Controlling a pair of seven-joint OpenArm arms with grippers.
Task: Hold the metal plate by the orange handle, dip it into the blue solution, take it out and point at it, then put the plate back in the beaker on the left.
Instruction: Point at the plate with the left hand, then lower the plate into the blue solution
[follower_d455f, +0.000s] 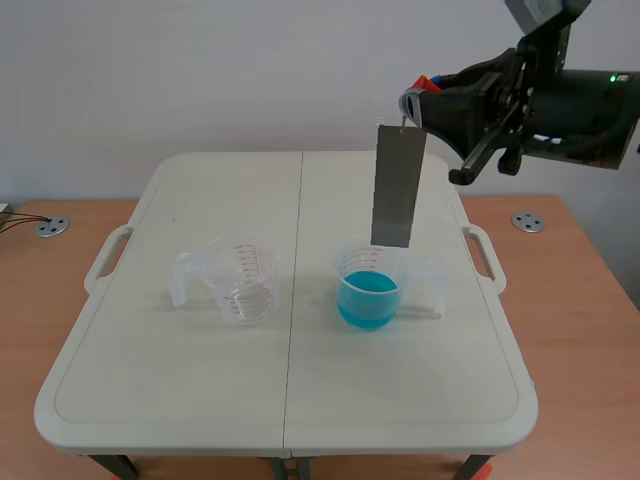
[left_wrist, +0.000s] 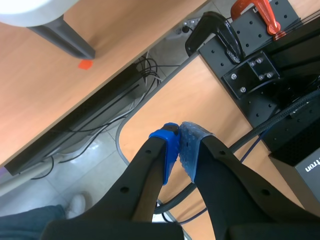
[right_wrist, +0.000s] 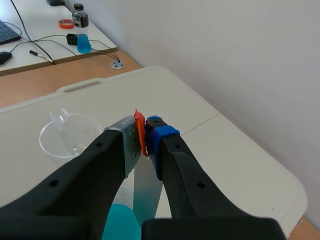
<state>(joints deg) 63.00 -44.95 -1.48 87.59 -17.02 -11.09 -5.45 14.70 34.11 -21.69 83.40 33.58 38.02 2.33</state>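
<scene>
Right gripper (follower_d455f: 414, 100) raised, pinching orange handle (right_wrist: 140, 131) of flat grey metal plate (follower_d455f: 398, 185) | plate hangs upright, lower edge just above clear beaker of blue solution (follower_d455f: 371, 292) | empty clear beaker (follower_d455f: 243, 280) beside it, apart, on white folding table (follower_d455f: 200, 400) | left gripper (left_wrist: 179, 145) pads pressed together, holding nothing

White lettering "tron", cut off at frame edge, on black box (left_wrist: 300, 175). Red graduation marks and figures on clear beaker (follower_d455f: 243, 280), too small to read.
</scene>
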